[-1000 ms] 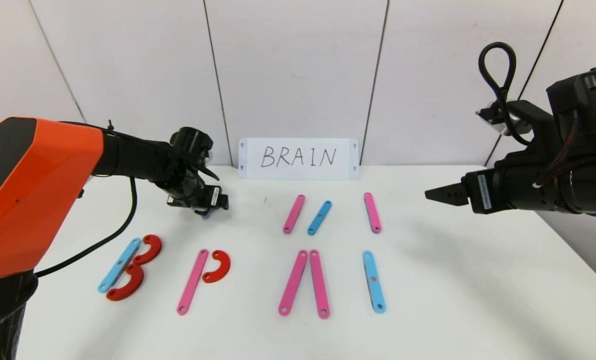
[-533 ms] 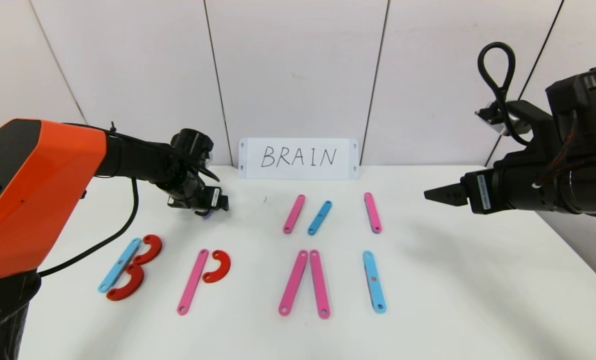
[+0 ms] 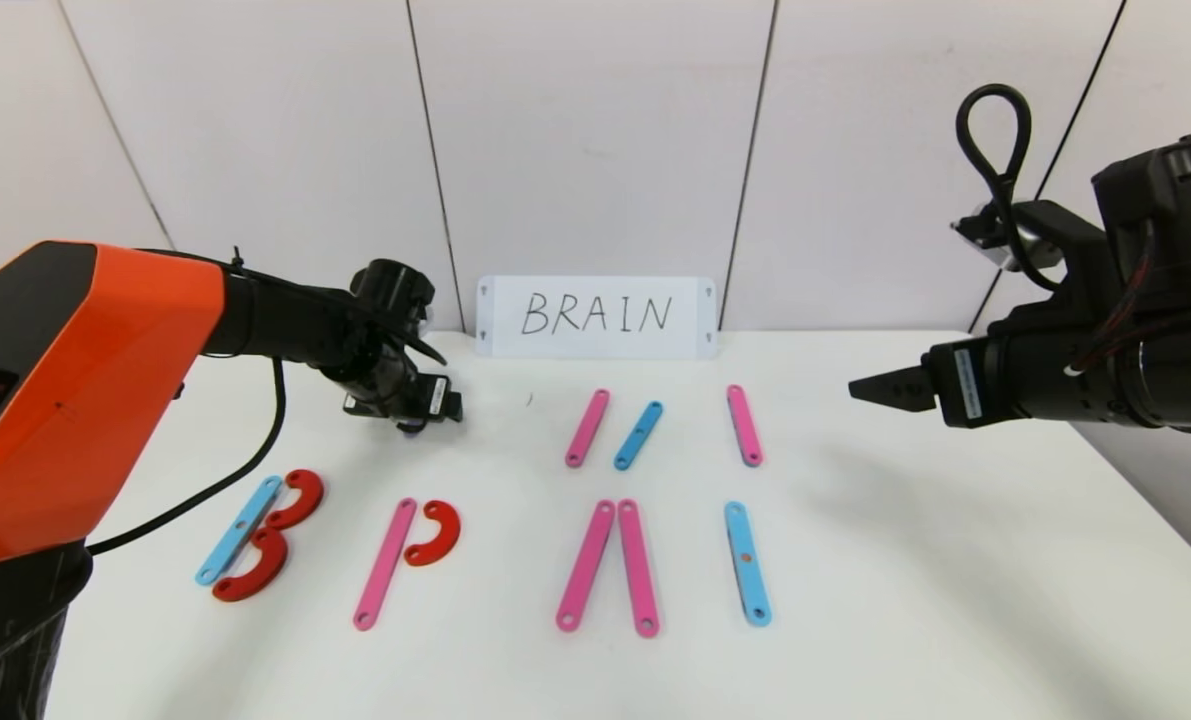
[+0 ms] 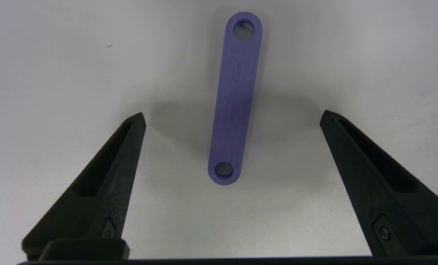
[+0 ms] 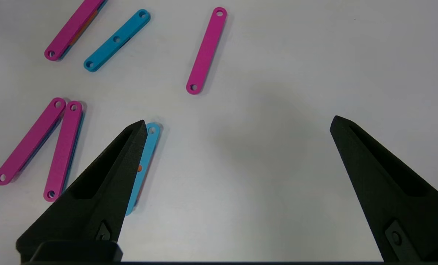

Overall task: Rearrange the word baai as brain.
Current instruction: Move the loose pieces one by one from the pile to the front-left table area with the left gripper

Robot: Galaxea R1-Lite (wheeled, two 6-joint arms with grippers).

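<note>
hovering low over the counter [image 3: 855, 600] with jaws apart astride the purple strip [image 4: 235, 99], the left end effector [image 4: 232, 121] seems poised to take the leg missing from the pink-and-red r [image 3: 405, 555], while the right end effector [image 5: 237, 127] idles spread beside the blue i [image 3: 747, 563].

The word BRAIN is handwritten in black capitals on a white card [image 3: 596, 317] that is propped against the wall at the back of the table [image 3: 955, 560]. Small labels are seen on both grippers, but their print cannot be read.
</note>
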